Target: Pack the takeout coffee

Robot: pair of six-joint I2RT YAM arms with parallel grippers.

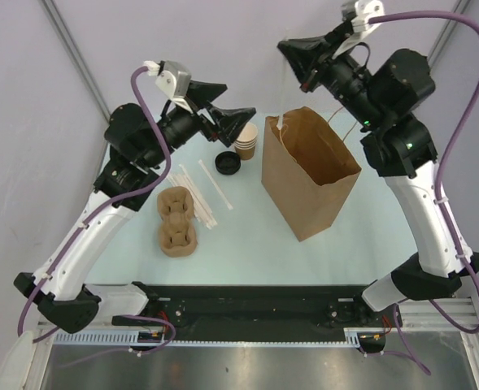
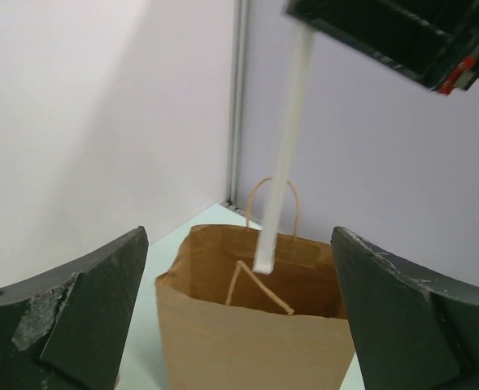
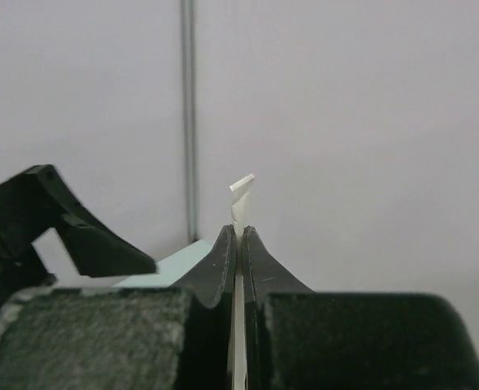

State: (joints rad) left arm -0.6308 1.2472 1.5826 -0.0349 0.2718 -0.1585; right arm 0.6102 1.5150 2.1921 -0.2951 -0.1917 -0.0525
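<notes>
Two lilac walls (image 1: 223,32), pale-blue table (image 1: 247,244), left pincer (image 1: 239,103) gaping empty, right pincer (image 3: 239,236) pinching straw (image 2: 284,146)

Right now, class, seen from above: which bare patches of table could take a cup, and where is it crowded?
Free: the table's near strip between the pulp carrier and the paper bag, and the patch right of the bag. Crowded: the far left, where cup stack, black lid and straws lie beside the open left gripper.

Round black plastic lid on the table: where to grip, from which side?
Probably pinch across its rim from straight above: the round black plastic lid lies flat and low. Keep jaws off the stack of tan paper cups close beside it.
</notes>
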